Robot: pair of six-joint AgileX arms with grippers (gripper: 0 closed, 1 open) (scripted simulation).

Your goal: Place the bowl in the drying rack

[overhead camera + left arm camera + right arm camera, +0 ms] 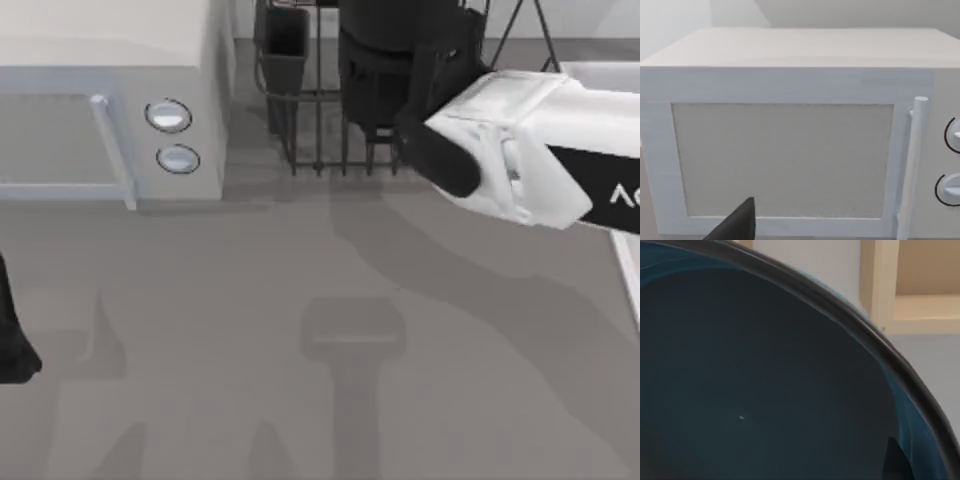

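Note:
The bowl (pixel 750 380) sits very close to the right wrist camera, showing its deep blue inside and a dark rim. A dark fingertip (pixel 892 460) rests at its rim. From above, my right wrist is a dark rounded shape over the back of the drying rack (pixel 320 130), a dark wire basket at the table's far edge. My right gripper (pixel 440 70) is shut on the bowl, its white arm reaching in from the right. Whether the bowl touches the bars is hidden.
A white microwave (pixel 110 90) stands left of the rack, and its door (pixel 790 150) faces the left wrist camera. A dark rectangular cup (pixel 283 50) hangs at the rack's left corner. My left gripper (pixel 12 345) is parked at the table's left edge.

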